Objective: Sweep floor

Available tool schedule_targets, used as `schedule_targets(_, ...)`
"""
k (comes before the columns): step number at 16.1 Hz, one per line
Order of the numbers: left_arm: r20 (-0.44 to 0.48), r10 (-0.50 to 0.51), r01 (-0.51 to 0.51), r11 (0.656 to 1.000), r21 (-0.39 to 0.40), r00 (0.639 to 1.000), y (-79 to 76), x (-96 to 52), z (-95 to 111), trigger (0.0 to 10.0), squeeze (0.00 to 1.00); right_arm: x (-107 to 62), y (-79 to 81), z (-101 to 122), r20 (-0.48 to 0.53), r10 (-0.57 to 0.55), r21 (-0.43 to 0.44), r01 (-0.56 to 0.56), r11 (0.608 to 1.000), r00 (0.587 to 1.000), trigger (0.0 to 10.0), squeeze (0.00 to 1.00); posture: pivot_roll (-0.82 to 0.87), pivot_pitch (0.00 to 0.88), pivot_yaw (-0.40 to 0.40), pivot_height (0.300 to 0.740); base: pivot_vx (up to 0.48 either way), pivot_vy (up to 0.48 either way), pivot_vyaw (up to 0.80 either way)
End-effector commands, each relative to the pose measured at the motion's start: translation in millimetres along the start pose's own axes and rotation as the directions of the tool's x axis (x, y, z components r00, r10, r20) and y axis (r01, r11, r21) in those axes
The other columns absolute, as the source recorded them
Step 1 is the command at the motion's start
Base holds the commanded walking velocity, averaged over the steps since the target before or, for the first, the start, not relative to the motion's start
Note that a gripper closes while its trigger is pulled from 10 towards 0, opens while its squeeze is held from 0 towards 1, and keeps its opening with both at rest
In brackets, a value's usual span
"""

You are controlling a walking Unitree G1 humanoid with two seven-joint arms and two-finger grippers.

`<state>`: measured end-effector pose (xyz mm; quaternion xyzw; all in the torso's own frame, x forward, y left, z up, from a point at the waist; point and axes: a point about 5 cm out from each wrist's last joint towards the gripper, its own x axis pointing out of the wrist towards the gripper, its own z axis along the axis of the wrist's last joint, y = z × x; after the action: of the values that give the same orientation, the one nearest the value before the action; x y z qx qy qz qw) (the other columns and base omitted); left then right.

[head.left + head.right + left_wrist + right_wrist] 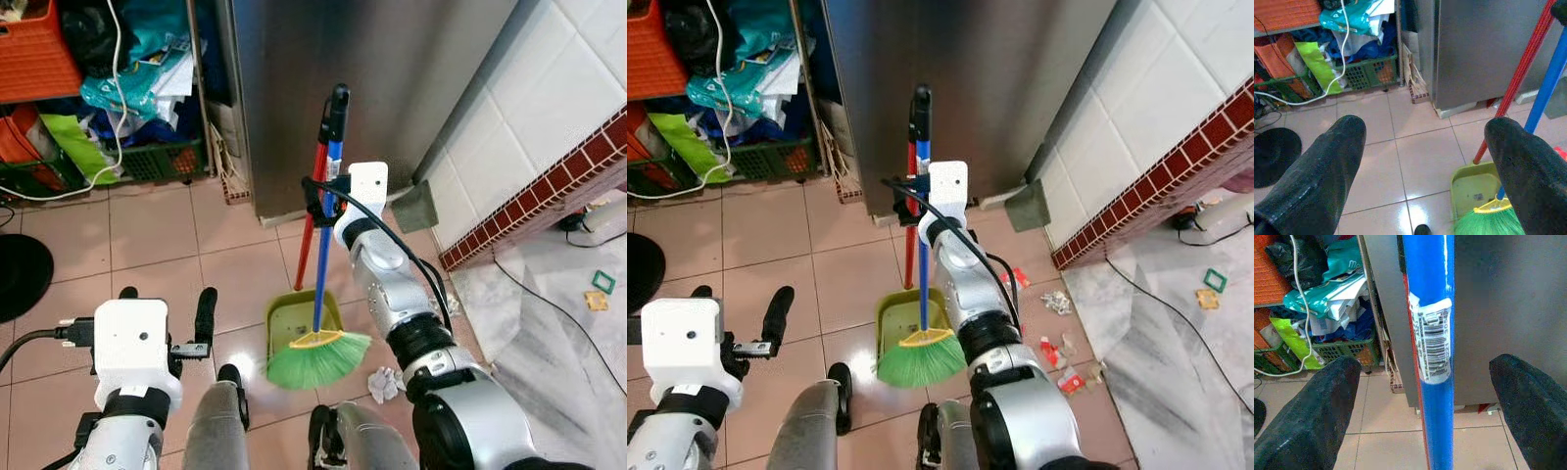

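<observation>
- Standing upright near the front of the steel refrigerator (372,88), the broom (323,245) is seen with its blue handle rising from green bristles (318,360) that rest on the tiled floor (147,235).
- A yellow-green dustpan (299,318) with a red handle is placed just behind the bristles, its handle running up close beside the blue one.
- The right gripper (1425,401) is positioned around the blue handle at mid height; in the right wrist view its fingers (1312,416) are spread wide on either side of the barcode label (1432,340), with gaps visible, so nothing is yet clasped.
- The left gripper (162,304) is held over bare tiles, fingers apart and empty.
- The step in hand is judged to be the taking of the broom: the right fingers should be closed squarely on the blue handle alone, so that the red handle is not pinched in with it.
- The handle should be centred between the fingers before closing, or the broom may be tipped against the refrigerator.
- Crumpled paper (384,384) and small scraps (1058,357) are seen on the tiles by the robot's right side; short strokes toward the dustpan would be suited once the grip is firm.
- A dangling cable (118,117) by the cluttered crates (39,49) should be avoided.
</observation>
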<state>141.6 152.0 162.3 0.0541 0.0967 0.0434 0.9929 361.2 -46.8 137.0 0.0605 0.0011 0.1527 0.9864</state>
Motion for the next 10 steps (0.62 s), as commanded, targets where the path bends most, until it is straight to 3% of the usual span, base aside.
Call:
schedule_targets(1,0.000,0.009,-0.009,1.000,-0.002,1.000,0.3,-4.8,2.5,10.0,0.00,0.6,-2.4,-0.9,-0.003,-0.019,0.002,0.019,1.000,1.000,10.0,0.00,0.17,0.307,-0.115,0.740,0.000,0.000,0.00)
schedule_targets(10,-0.007,0.010,-0.010,1.000,-0.012,1.000,-1.5,-9.3,2.4,10.0,0.00,6.9,-6.0,4.4,0.014,-0.050,-0.011,0.050,0.999,0.999,10.0,0.00,0.18,0.319,-0.122,0.740,0.000,0.000,0.00)
